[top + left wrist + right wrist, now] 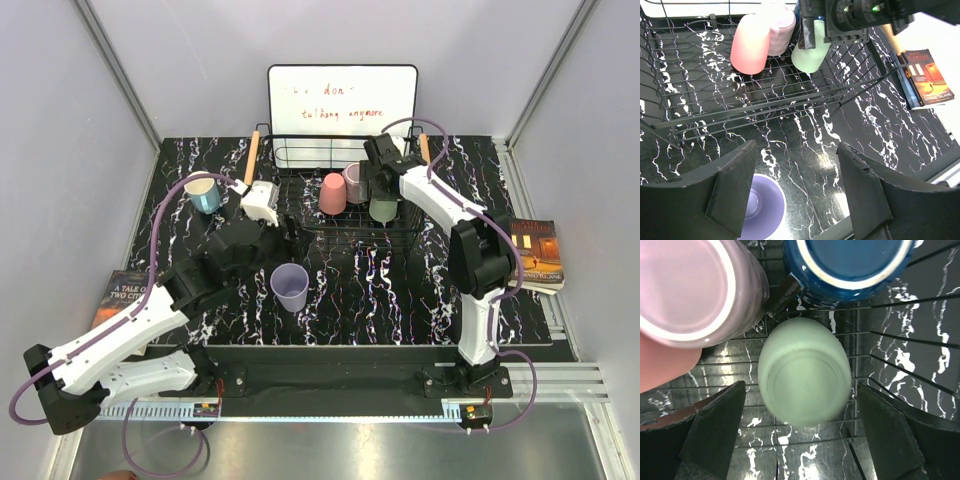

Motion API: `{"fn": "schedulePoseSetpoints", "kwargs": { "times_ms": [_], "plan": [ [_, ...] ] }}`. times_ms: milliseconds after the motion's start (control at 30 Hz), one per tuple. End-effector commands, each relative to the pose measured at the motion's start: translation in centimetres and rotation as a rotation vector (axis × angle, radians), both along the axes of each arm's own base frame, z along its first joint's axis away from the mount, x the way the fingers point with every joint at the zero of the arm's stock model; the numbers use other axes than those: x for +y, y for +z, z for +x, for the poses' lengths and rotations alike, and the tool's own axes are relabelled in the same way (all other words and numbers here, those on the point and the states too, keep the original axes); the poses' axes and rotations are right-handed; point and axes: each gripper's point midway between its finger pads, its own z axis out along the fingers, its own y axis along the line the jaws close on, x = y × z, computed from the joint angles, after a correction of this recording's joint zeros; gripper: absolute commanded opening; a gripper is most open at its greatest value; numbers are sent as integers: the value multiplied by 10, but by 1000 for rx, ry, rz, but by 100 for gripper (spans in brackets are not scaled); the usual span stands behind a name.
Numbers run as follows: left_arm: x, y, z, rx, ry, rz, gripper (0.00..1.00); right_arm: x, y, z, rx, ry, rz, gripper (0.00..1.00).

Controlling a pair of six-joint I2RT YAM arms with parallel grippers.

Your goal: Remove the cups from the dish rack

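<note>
Two cups stand upright on the surface: light blue cup (203, 194) left of the dish rack (300, 190), lavender cup (289, 287) in front of it. Left claw (797, 165) open, empty, above the lavender cup. In the rack, upturned: salmon pink cup (332, 193), mauve cup (353, 180), pale green cup (805, 372), navy cup (850, 260) close behind it. Right claw (801, 390) spread wide, straddling the pale green cup, gaps on both sides.

I see right gripper (801, 390) spread over pale green cup (805, 370), gap showing each side. Mauve cup (690, 287) and navy cup (850, 260) crowd its far side; salmon cup (662, 365) near left finger. Dish rack (765, 107) front rail stands between left gripper (797, 147) and cups. Lavender cup (760, 207) below left gripper, bare tabletop (812, 175) beside it.
</note>
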Motion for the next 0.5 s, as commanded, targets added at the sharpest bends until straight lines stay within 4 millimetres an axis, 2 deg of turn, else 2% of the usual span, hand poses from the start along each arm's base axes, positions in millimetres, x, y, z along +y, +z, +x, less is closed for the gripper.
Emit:
{"fn": "schedulePoseSetpoints", "kwargs": {
  "times_ms": [0, 100, 133, 200, 233, 300, 467],
  "plan": [
    [-1, 14, 5, -40, 19, -53, 70, 3, -5, 11, -3, -8, 18, 87],
    [0, 10, 4, -34, 21, -42, 70, 5, -13, 8, 11, -7, 32, 60],
    [0, 9, 4, -31, 20, -41, 70, 6, -12, 9, 4, -6, 40, 45],
    [0, 8, 4, -28, 19, -40, 70, 5, -11, 6, 3, -6, 43, 30],
    [0, 7, 5, -26, 22, -38, 70, 4, -10, 5, 0, -7, 43, 16],
    [-2, 7, 5, -22, 19, -38, 70, 3, -4, 3, -13, -9, 45, 2],
    [-5, 6, 6, -17, 11, -33, 70, -1, 18, -1, -55, -11, 53, 0]
  ]
}}
